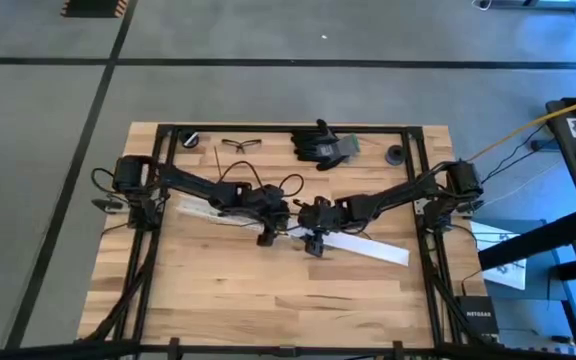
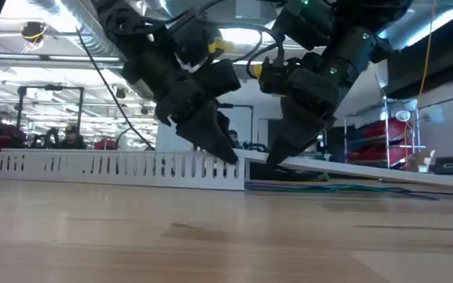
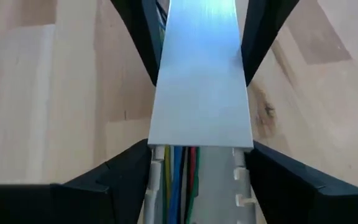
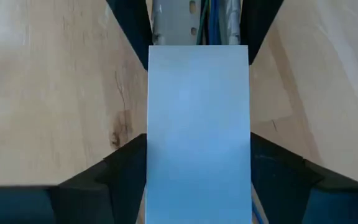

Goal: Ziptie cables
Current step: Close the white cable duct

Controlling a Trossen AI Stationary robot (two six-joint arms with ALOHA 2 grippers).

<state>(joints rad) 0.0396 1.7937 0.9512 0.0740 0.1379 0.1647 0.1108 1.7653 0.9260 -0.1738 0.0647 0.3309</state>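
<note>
A wooden table [image 1: 268, 290] sits on a grey floor. At frame centre, the left gripper [image 1: 266, 237] and right gripper [image 1: 314, 243] pinch a white cover [image 1: 368, 248] over the cables [image 3: 174, 180] in a slotted tray [image 2: 124, 167].

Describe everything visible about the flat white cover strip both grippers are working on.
The flat white cover strip is smooth, plain and plastic-looking. It lies mid-table, lengthwise, with only one end over the slotted white duct, hiding most of the cables, whose coloured strands show past its end. The left gripper and right gripper straddle it, jaws on either side.
</note>
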